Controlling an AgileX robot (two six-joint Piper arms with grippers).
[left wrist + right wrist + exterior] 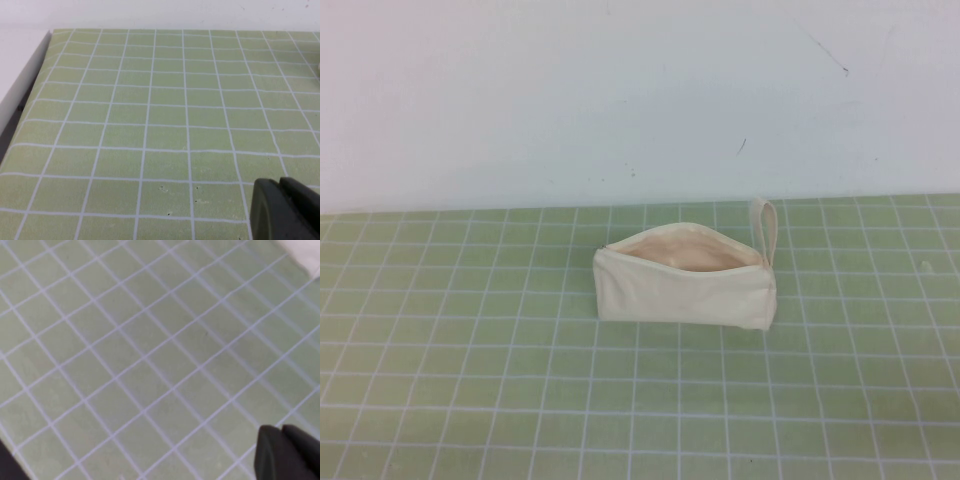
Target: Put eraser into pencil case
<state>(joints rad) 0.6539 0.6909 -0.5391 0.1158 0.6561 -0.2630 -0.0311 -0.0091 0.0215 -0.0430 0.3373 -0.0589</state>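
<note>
The cream-white pencil case [685,288] lies on the green grid mat in the middle of the high view, its zip mouth open and showing the pale peach lining. Its loop strap [766,222] sticks up at the right end. The eraser shows in no view. Neither arm shows in the high view. My left gripper [281,200] hangs over bare mat with its dark fingers pressed together and nothing between them. My right gripper [281,440] is the same over bare mat, and a white cloth corner [306,254], probably the pencil case, lies beyond it.
The green grid mat [470,380] covers the table up to a white wall [620,90] at the back. In the left wrist view the mat's side edge [30,95] borders a white surface.
</note>
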